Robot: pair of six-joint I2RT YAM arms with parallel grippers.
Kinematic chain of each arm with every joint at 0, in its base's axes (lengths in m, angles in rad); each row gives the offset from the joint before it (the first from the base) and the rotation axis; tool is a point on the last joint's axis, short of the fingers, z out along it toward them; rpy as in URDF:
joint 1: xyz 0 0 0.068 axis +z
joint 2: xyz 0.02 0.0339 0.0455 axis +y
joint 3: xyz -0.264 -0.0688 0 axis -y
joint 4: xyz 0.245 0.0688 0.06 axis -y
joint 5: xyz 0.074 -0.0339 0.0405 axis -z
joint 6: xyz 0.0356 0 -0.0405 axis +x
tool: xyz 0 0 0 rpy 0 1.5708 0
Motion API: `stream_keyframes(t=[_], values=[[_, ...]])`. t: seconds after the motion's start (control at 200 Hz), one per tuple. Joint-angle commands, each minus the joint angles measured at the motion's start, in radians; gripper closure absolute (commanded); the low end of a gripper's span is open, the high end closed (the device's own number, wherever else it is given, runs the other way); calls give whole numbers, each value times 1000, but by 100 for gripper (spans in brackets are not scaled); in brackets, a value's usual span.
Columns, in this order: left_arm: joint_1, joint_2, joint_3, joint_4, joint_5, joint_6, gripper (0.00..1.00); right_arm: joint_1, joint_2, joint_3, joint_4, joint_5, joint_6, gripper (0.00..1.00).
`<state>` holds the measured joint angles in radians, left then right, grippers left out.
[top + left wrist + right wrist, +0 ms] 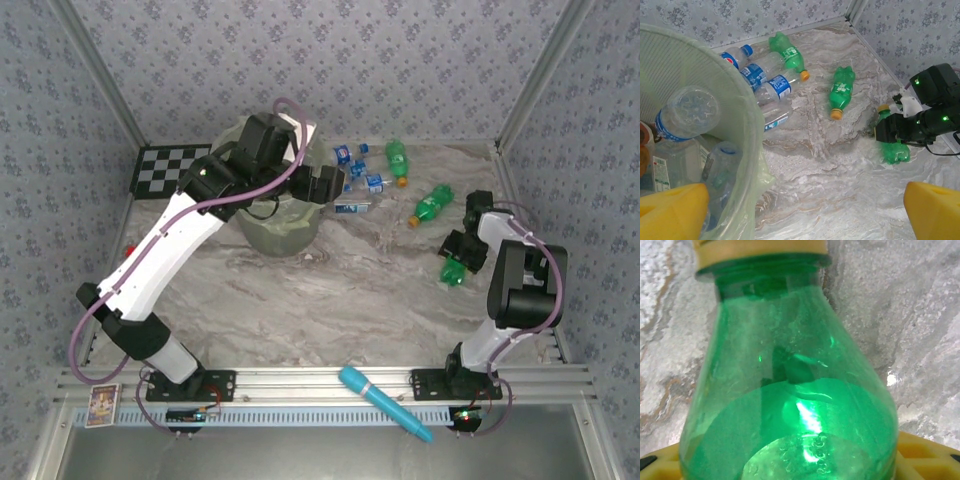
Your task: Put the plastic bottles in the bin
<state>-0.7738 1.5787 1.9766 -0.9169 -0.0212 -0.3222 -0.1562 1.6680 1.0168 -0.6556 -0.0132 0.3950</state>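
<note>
Holding clear bottles (682, 112), the bin (725, 85) — left claw (805, 210) spread over its rim; right claw (891, 134) clenched on a green bottle (790, 365)

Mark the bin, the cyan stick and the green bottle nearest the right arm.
bin (278, 238), top external view, front wall below the rim.
cyan stick (385, 403), top external view, middle of its shaft.
green bottle (790, 370), right wrist view, shoulder of its body.

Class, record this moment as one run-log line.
left hand: open, empty, above bin rim | right hand: around green bottle on table, grip unclear | binned bottles: several | loose bottles: several
</note>
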Motion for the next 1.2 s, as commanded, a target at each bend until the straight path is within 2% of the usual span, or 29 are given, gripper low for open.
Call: stream_keyframes(t=[0.0,0.32,0.605,0.89,1.194], values=[[15,-51,-8,15,-28,10,0,15,-63,7,-36,16,6,46],[48,-93,-59,65,-75,-18,0,29,-240,75,-77,-63,79,50],[103,-176,-152,121,-154,-74,0,128,-348,294,-124,-72,138,51],[161,-260,-234,124,-184,-102,0,336,-349,505,-64,-19,153,52],[203,-366,-300,81,-210,-106,0,597,-196,761,-24,89,76,52]])
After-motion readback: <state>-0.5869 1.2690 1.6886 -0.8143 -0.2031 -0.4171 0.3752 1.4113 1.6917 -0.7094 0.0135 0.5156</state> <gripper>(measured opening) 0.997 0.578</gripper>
